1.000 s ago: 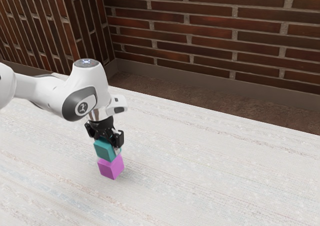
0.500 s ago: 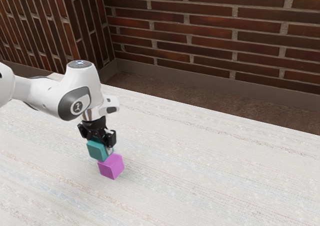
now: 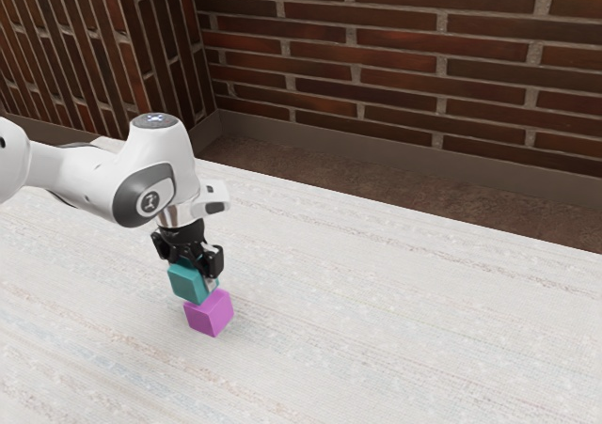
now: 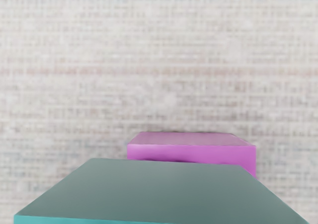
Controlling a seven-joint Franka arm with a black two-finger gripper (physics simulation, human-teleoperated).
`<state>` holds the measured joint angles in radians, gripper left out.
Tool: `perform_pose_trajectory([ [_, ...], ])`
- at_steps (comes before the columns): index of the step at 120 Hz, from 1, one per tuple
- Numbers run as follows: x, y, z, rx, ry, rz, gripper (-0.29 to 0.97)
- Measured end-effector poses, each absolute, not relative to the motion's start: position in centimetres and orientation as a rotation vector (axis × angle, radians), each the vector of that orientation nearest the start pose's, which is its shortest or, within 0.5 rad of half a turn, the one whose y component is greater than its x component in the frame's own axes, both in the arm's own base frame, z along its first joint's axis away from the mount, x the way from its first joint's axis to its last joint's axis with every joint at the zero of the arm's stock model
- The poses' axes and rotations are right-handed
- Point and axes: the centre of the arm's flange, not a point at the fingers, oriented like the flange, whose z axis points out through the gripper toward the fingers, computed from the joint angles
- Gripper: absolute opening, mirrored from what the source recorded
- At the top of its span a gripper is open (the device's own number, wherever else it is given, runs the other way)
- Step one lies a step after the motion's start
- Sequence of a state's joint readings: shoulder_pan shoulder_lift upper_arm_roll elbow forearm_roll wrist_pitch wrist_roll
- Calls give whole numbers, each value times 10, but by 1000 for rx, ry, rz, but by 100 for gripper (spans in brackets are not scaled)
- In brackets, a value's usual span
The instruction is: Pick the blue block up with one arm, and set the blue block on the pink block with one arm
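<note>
The black two-finger tool (image 3: 193, 266) is clamped on the small teal-blue cube (image 3: 186, 283), so the pick-up looks done. The cube hangs just over the magenta-pink cube (image 3: 208, 313), offset toward the exterior view's left; whether they touch is unclear. Centring, lowering and release remain. The pale woven desk (image 3: 395, 302) lies open around them, its edges well apart.

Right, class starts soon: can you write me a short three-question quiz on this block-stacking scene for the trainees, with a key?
1. True or false: the blue block lies flat on the table, well apart from the pink block.
2. Multiple choice: the gripper is shut on A) the blue block, B) the pink block, C) nothing.
3. Short answer: which block stands on the table itself?

Key: 1 false; 2 A; 3 the pink block.
</note>
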<state>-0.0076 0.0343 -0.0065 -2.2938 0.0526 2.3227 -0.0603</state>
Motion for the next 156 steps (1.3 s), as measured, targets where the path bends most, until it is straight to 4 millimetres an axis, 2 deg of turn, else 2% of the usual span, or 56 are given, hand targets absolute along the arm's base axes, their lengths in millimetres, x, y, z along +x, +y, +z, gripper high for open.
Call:
perform_pose_trajectory([
  [30,515,-7,334,-3105,-16,12,41],
  [59,514,-20,333,-3105,23,16,41],
  [77,513,-23,332,-3106,36,24,53],
  [80,514,-23,338,-3105,38,7,54],
  [84,525,-23,375,-3102,39,-88,56],
  [86,538,-24,409,-3097,37,-171,57],
  [89,565,-25,492,-3070,42,-363,59],
  [92,579,-29,579,-3028,51,-539,60],
  [94,581,-32,639,-2994,58,-653,60],
  [96,573,-37,698,-2958,65,-756,61],
  [98,562,-43,740,-2931,76,-821,61],
  [100,551,-50,770,-2913,90,-856,62],
  [103,536,-61,802,-2899,114,-880,63],
  [108,517,-72,825,-2896,141,-855,63],
  [115,503,-68,835,-2906,125,-775,64],
  [119,495,-55,847,-2907,85,-754,65],
  [122,496,-39,846,-2918,42,-707,65],
  [125,507,-21,831,-2945,-4,-622,66],
  [131,536,16,775,-3005,-86,-376,66],
  [142,547,77,722,-3048,-228,-124,67],
  [148,553,97,697,-3087,-249,-24,67],
  [156,554,103,684,-3122,-233,36,67],
])
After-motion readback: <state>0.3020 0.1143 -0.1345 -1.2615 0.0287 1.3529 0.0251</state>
